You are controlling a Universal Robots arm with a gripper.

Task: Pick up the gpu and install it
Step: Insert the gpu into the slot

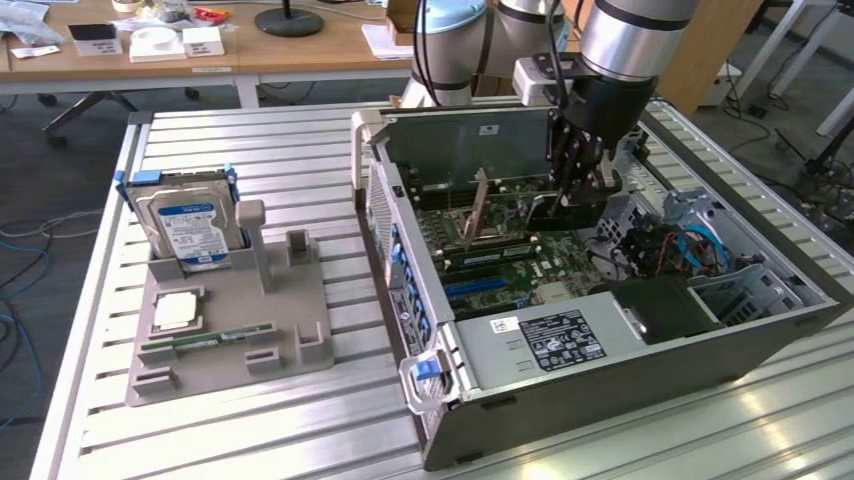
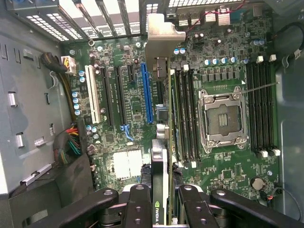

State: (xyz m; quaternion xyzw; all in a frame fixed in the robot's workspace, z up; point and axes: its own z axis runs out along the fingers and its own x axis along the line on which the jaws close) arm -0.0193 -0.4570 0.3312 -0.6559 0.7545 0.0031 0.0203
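The gpu (image 2: 161, 156) is seen edge-on in the wrist view: a thin green board with a black cooler and a silver end bracket (image 2: 159, 33). My gripper (image 2: 164, 209) is shut on it, with black fingers (image 2: 137, 204) on both faces. The card hangs over the motherboard (image 2: 123, 123), between the long blue slot (image 2: 146, 92) and the memory slots (image 2: 187, 114), and I cannot tell whether it touches the board. In the exterior view my gripper (image 1: 581, 190) reaches down into the open computer case (image 1: 534, 400) with the dark gpu (image 1: 558, 215) below it.
A CPU socket (image 2: 221, 118) and cable bundles (image 2: 71, 142) lie close to the card. The power supply (image 1: 574, 335) fills the case's near end. On the exterior view's left, a grey holder (image 1: 287, 330) carries a hard drive (image 1: 187, 225), a CPU (image 1: 176, 310) and a memory stick (image 1: 200, 342).
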